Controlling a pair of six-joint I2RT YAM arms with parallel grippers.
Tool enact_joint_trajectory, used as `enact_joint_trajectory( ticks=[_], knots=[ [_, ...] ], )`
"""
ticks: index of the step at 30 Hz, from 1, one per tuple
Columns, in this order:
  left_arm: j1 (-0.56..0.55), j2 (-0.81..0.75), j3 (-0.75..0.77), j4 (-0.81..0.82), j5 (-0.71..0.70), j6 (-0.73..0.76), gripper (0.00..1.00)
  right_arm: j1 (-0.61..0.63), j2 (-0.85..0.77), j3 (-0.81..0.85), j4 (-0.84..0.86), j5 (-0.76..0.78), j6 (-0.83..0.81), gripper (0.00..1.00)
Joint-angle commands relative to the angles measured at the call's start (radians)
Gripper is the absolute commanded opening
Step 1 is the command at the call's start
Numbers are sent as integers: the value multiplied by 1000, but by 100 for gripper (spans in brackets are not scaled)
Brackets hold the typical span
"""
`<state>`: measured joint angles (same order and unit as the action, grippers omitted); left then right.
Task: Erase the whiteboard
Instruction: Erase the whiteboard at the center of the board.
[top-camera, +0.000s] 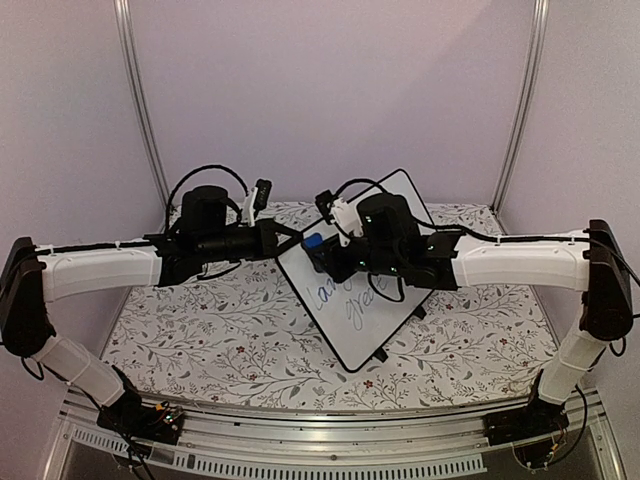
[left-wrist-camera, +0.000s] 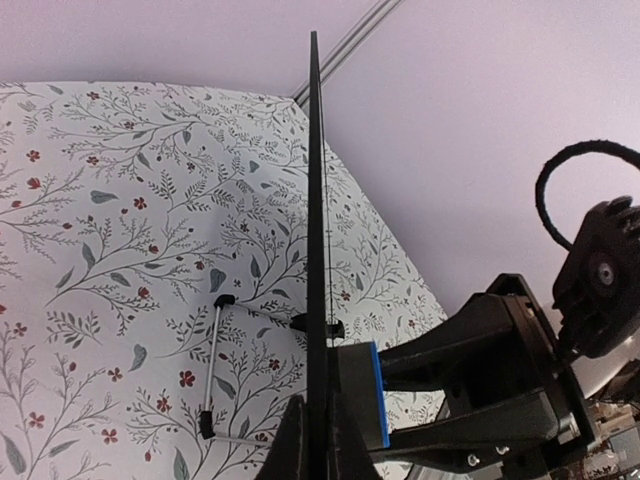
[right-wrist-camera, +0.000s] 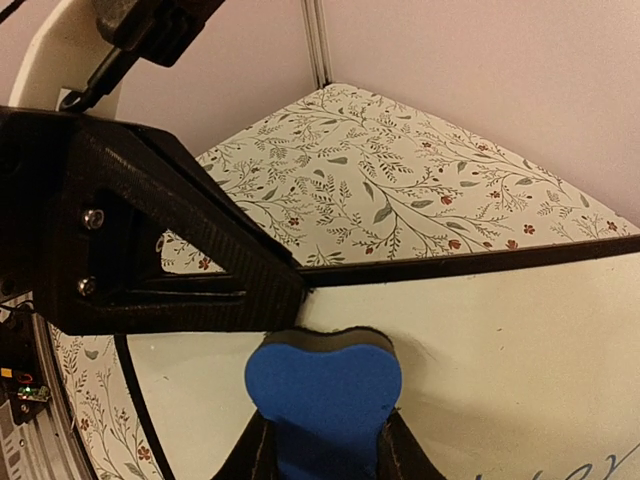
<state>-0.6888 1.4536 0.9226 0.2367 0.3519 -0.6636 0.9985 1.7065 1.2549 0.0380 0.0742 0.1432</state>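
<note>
Left claw (left-wrist-camera: 318, 445): clamped tight on the rim of the whiteboard (top-camera: 362, 325), one finger on each face, at the board's left corner. Left wrist view has the board edge-on.

Right claw (right-wrist-camera: 325, 445): closed on a blue eraser (right-wrist-camera: 325, 385), felt side pressed to the board's white face, just beside the left claw's grip.

Whiteboard: held tilted over the middle of the floral worktop (top-camera: 200, 330), between the two arms. Cannot tell whether its lower edge rests on the worktop. Cursive writing (top-camera: 345, 293) sits mid-board, below the eraser. Black feet show along the lower right edge.
</note>
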Motion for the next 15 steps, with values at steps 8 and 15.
enact_joint_trajectory(
  ticks=[8, 15],
  knots=[
    [-63, 8, 7, 18, 142, 41, 0, 76, 3, 10, -36, -21, 27, 17],
    [-63, -1, 7, 13, 130, 44, 0, 103, 13, 12, -72, -20, 34, 17]
  ],
)
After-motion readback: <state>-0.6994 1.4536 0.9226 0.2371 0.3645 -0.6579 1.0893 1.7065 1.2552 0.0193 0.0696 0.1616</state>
